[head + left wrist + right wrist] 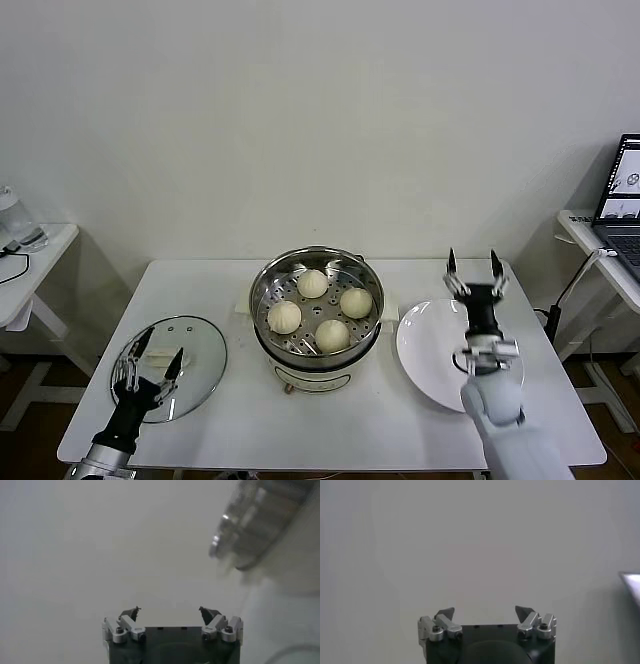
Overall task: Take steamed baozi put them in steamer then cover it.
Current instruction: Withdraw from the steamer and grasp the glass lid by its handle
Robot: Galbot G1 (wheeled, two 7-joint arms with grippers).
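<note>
The steamer (262,300) stands mid-table, a shiny steel pot on a white base. Several cream-white baozi (313,283) lie on its perforated tray. The glass cover (200,345) lies flat on the table at the left, its cream handle under my left gripper. My left gripper (147,351) is open and empty, well above the cover. My right gripper (474,264) is open and empty, held up over the white plate to the right of the steamer. In the left wrist view the open fingertips (131,613) face the wall and the steamer's rim (250,525) shows blurred.
A flat white plate (425,350) lies right of the steamer, bare. A small side table (30,265) stands at the far left and another with a laptop (625,195) at the far right. The right wrist view shows only open fingertips (445,613), wall and a corner of the laptop.
</note>
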